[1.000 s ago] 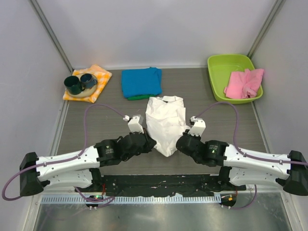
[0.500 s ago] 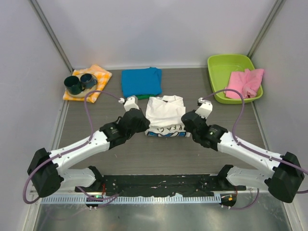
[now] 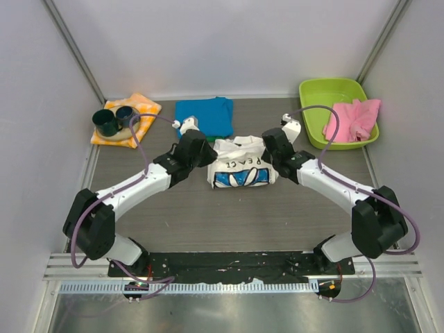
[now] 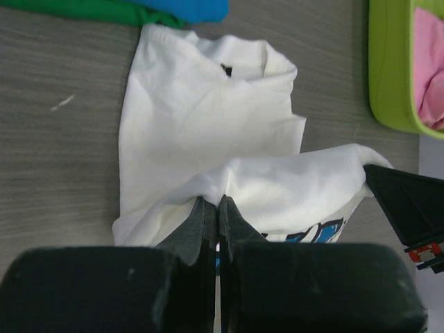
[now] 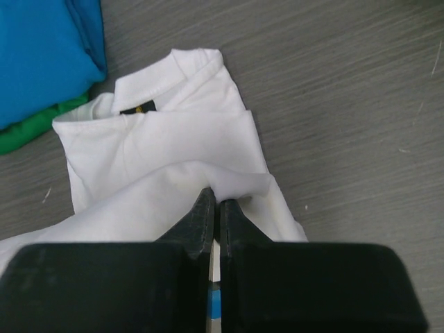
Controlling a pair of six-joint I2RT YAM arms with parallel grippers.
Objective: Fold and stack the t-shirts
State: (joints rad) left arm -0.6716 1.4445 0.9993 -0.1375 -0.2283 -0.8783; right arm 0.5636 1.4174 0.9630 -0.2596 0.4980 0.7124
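Note:
The white t-shirt (image 3: 241,165) with blue daisy print and "PEACE" lettering lies at the table's middle, its near half folded up over the far half. My left gripper (image 3: 210,157) is shut on its left folded edge (image 4: 208,187). My right gripper (image 3: 267,154) is shut on its right folded edge (image 5: 229,180). The collar shows in both wrist views (image 4: 243,66) (image 5: 139,104). A folded turquoise-blue t-shirt (image 3: 203,118) lies behind it, on top of a green one (image 5: 28,135) whose edge sticks out.
An orange-and-white checked cloth (image 3: 142,109) with two dark cups (image 3: 114,119) sits at the back left. A green tray (image 3: 326,97) holding a pink cloth (image 3: 354,119) stands at the back right.
Both grippers have carried the white shirt's near hem away from me, over the far half. The printed side now shows and the shirt looks shorter from above.

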